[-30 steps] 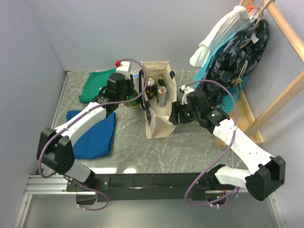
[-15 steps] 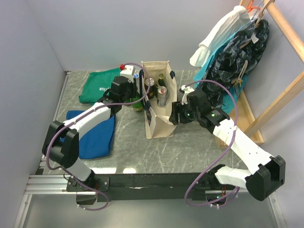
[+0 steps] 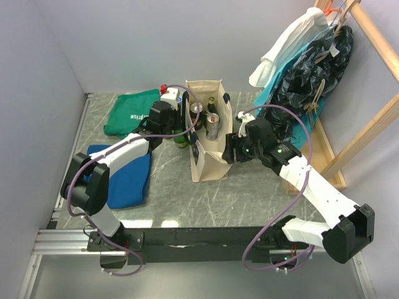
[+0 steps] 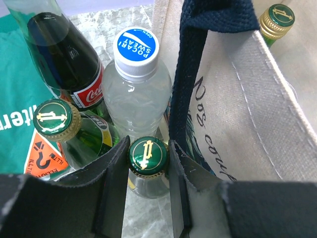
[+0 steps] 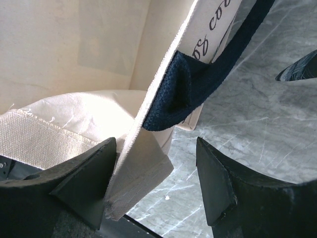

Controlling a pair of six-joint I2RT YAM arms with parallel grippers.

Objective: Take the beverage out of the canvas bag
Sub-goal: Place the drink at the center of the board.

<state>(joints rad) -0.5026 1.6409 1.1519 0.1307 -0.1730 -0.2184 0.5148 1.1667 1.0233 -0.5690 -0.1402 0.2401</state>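
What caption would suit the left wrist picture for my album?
Left gripper clamps a green-capped bottle beside the canvas bag, a Pocari Sweat bottle just beyond.

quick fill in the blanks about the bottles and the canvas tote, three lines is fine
The left gripper is shut on a glass bottle whose crown cap is ___.
The clear plastic bottle with the blue and white cap stands ___ the tall cream canvas bag.
The right gripper, its fingers apart, straddles the bag's rim by its ___ loop handle.
Missing words: green; outside; navy
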